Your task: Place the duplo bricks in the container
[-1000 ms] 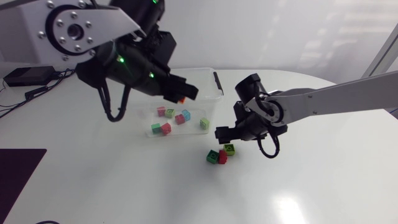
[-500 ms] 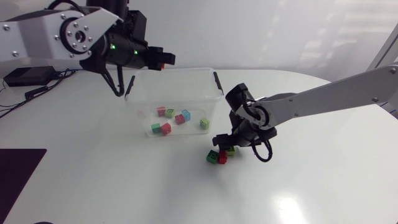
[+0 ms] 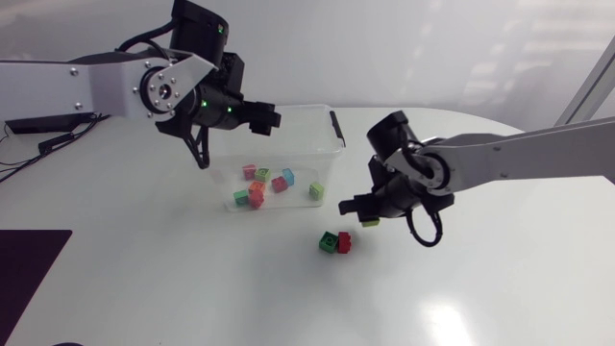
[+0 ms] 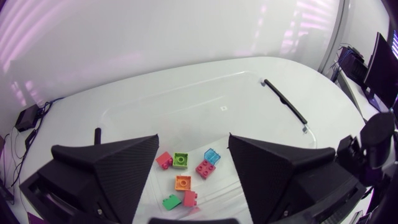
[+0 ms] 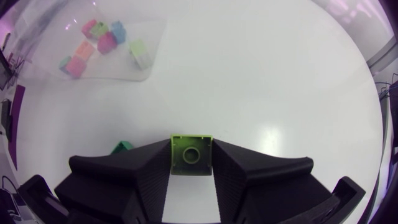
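Note:
A clear plastic container (image 3: 332,128) holds several duplo bricks, among them a blue brick (image 3: 287,176) and an orange brick (image 3: 257,189). My left gripper (image 3: 263,117) hangs open over its back left part; in the left wrist view the same bricks, such as the orange brick (image 4: 183,182), lie below the empty left gripper (image 4: 193,142). My right gripper (image 3: 357,210), just right of the container, is shut on a lime green brick (image 3: 370,222), seen pinched between its fingers as the lime green brick (image 5: 191,155). A green brick (image 3: 329,241) and a red brick (image 3: 344,242) lie together on the table below it.
The container's black handle (image 4: 283,102) runs along its far right rim. In the right wrist view the container (image 5: 149,46) lies ahead of the gripper and to one side, and the green brick (image 5: 122,147) peeks out beside one finger.
My left gripper opened and the red-orange brick it carried now lies in the container. My right gripper closed on the lime green brick and lifted it off the small pile.

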Robot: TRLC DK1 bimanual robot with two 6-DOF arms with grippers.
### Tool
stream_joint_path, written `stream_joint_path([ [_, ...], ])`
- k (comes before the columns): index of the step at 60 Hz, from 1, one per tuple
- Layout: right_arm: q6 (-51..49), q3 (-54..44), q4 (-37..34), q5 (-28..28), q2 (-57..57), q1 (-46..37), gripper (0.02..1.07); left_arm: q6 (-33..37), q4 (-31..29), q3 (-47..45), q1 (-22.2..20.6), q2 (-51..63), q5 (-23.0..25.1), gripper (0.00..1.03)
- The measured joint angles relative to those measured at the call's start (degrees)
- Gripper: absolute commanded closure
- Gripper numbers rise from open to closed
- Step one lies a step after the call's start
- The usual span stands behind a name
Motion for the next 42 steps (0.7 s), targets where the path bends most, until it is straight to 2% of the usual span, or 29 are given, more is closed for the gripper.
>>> stream_joint_path([
  [13,-0.2,4.3,-2.3,-0.9,-7.0,-0.9,0.88,4.3,2.5,-9.6,-3.8,-10.6,-0.1,0.16],
  [22,-0.1,10.4,-2.2,-1.3,-7.6,-0.9,0.88,7.2,2.6,-15.8,-5.8,-18.7,2.7,0.16],
  [36,0.3,22.9,-2.2,-2.0,-3.4,1.7,0.88,11.4,-1.6,-23.6,-7.1,-23.5,8.2,0.16],
  [42,0.5,28.0,-2.9,-2.2,0.8,3.5,0.87,12.2,-3.1,-26.1,-7.6,-24.7,9.1,0.16],
])
